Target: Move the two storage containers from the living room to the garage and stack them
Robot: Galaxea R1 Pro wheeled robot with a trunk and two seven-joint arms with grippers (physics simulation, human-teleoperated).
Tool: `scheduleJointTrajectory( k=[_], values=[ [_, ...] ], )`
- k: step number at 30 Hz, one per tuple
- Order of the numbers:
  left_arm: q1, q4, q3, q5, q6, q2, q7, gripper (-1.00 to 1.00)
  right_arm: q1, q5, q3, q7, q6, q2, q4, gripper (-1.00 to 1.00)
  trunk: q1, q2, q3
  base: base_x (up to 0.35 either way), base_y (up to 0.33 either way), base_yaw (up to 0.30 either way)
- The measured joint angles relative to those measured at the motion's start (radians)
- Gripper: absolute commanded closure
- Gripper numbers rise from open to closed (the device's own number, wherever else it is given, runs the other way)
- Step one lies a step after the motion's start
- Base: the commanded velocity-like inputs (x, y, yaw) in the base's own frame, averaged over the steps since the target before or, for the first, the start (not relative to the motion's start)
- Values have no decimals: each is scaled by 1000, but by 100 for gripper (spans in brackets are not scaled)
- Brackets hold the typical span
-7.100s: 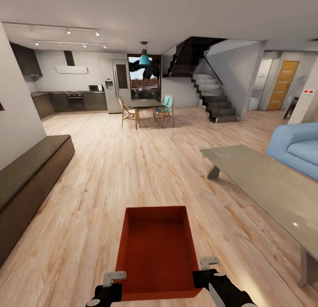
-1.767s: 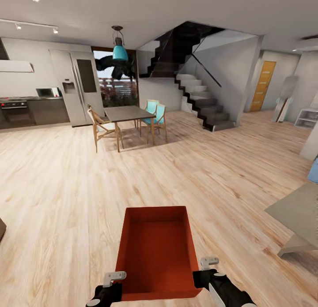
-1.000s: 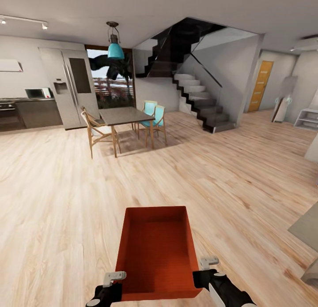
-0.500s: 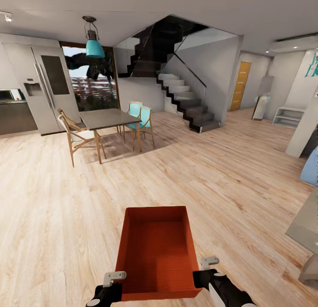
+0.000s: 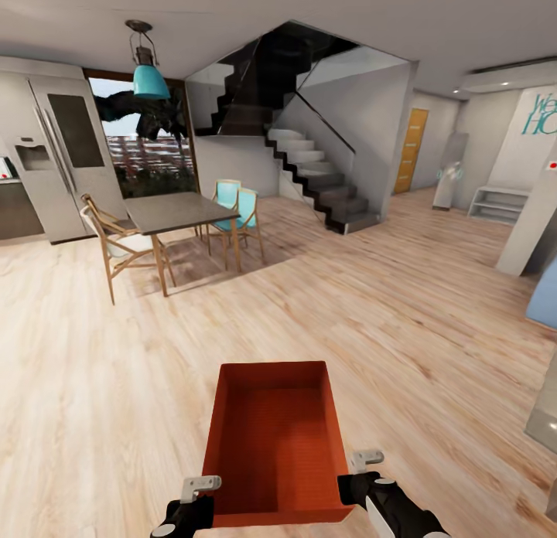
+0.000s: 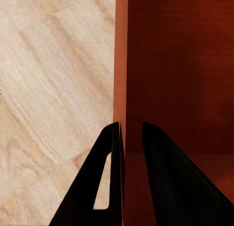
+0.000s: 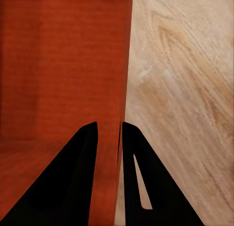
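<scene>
Storage container [image 5: 277, 439]: orange-red rect. bin, topless, carried level in front of the robot above the wood-plank floor [image 5: 402, 321], long axis pointing away from the robot. Interior holds nothing; ribbed bottom visible.

Left hand [image 5: 203, 493]: clamped on the container's left side wall at the near corner. Left wrist view: one finger [image 6: 105, 187] outside the wall, the other inside, wall [image 6: 120, 89] pinched between them.

Right hand [image 5: 357, 470]: clamped on the right side wall at the near corner. Right wrist view: one finger [image 7: 141, 187] outside, the other inside, wall [image 7: 126, 70] between them. Both hands grip opposite walls, approx. symmetric.

Surroundings, head view:
- Dining table [image 5: 176, 211], dark top, wooden legs, ahead-left, well apart from the container.
- Wooden chair [image 5: 108, 240] on the table's left side; two teal chairs [image 5: 236, 209] at its far-right side.
- Teal pendant lamp [image 5: 147, 78] hanging above the table.
- Grey fridge [image 5: 58, 159] at far left, next to a window [image 5: 143, 148].
- Dark staircase [image 5: 313, 175] w/ glass rail, centre-back.
- Orange wooden door [image 5: 409, 150] beyond the stairs, right of centre.
- White low shelf [image 5: 490, 204] at far right; wall lettering above it, partly cut off.
- Blue sofa edge [image 5: 545, 294] at the right margin.
</scene>
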Motion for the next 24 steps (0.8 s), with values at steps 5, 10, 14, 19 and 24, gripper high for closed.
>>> scheduleJointTrajectory(
  k=[5,10,14,19,24],
  values=[
    [0,0,0,0,0,0,0,100,0,0,0,0,0,0,0,100,0,0,0,329,156,-186],
    [0,0,1,0,0,0,-1,100,0,0,0,0,0,0,0,100,0,0,0,329,155,-248],
    [0,0,1,0,0,0,-1,100,0,1,-1,0,0,1,0,100,0,0,0,290,100,-256],
    [0,0,-1,2,-1,0,-1,100,0,0,0,0,0,0,-1,100,0,0,0,119,27,-253],
    [0,0,-2,3,0,0,-1,100,0,0,0,0,0,0,0,100,0,0,0,125,4,-248]
  ],
)
